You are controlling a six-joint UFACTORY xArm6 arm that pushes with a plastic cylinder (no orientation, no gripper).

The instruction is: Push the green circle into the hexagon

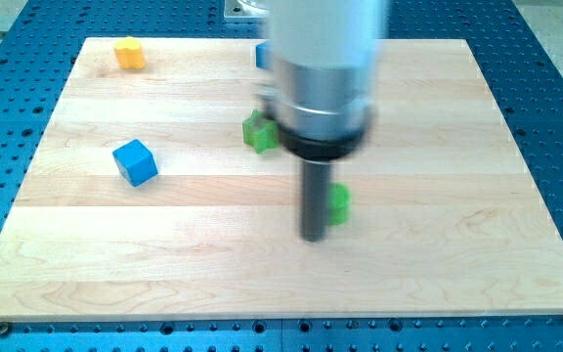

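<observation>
A green block (pixel 338 202), probably the green circle, lies a little right of the board's middle, half hidden behind my rod. My tip (pixel 313 238) rests on the board just to the left of it and slightly below, touching or nearly touching it. A second green block (pixel 257 132), shape unclear, sits higher up and left, partly behind the arm. A yellow block (pixel 129 53), probably the hexagon, sits near the board's top left corner, far from my tip.
A blue cube (pixel 135 162) lies at the left of the wooden board (pixel 115 254). Another blue block (pixel 262 56) peeks out beside the arm at the top edge. A blue perforated table (pixel 555 78) surrounds the board.
</observation>
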